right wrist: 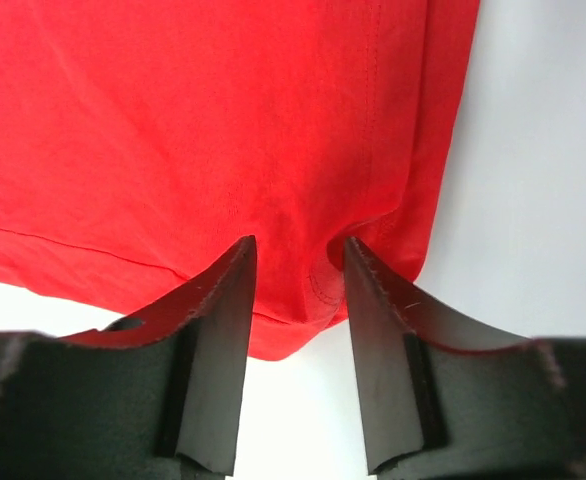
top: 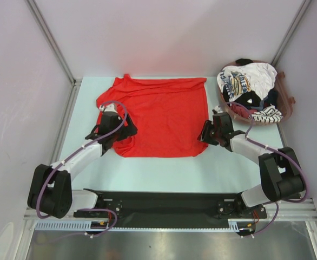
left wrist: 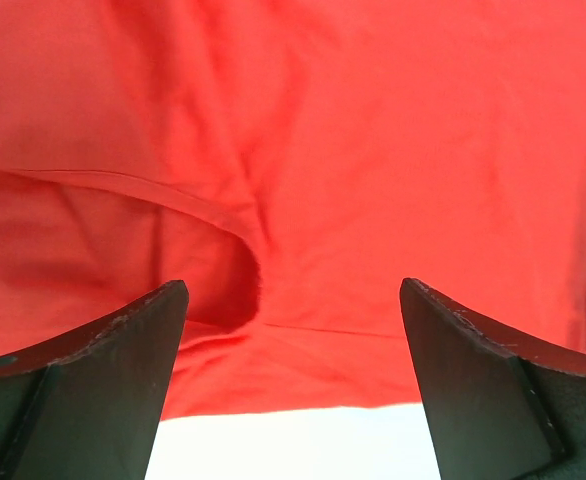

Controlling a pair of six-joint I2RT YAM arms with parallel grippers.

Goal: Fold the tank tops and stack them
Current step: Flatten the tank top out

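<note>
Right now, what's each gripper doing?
Left gripper: wide open over the red tank top.
Right gripper: partly open, straddling its hem corner.

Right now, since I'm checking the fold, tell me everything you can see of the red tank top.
The red tank top is thin, plain bright cloth, spread mostly flat on the table, slightly wrinkled, with hemmed edges and a curved opening at its left. The open left tool stands over it there; the right tool straddles its near right corner.

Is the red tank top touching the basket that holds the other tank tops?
Apart. The top external view shows a strip of bare table between the right edge of the red tank top and the basket.
</note>
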